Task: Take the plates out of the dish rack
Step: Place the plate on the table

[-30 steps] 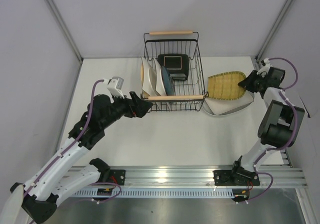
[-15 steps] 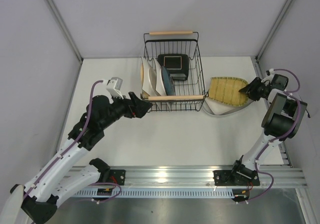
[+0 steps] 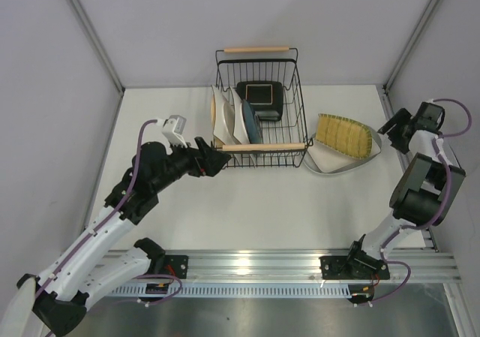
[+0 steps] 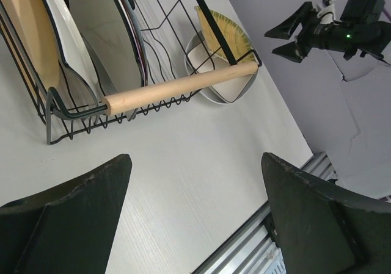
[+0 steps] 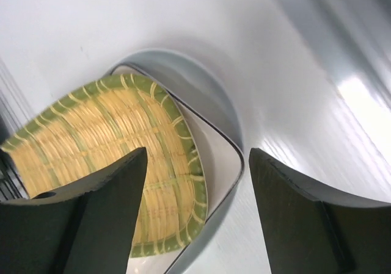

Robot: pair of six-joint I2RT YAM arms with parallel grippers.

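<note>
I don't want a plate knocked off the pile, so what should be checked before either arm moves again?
1. Right gripper open and off the mustard plate: ok.
2. Mustard plate lying on the white square plate, right of the dish rack: ok.
3. Mustard plate flat and steady: cannot tell.
4. Left gripper open: ok.
5. Left gripper at a plate: not ok, it hovers short of the near handle.
6. Rack emptied: not ok, upright plates and a black-rimmed square plate are inside.

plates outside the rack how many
3, stacked right of the dish rack: mustard ribbed plate topmost, white square plate beneath, grey round plate lowest; others may be hidden.
</note>
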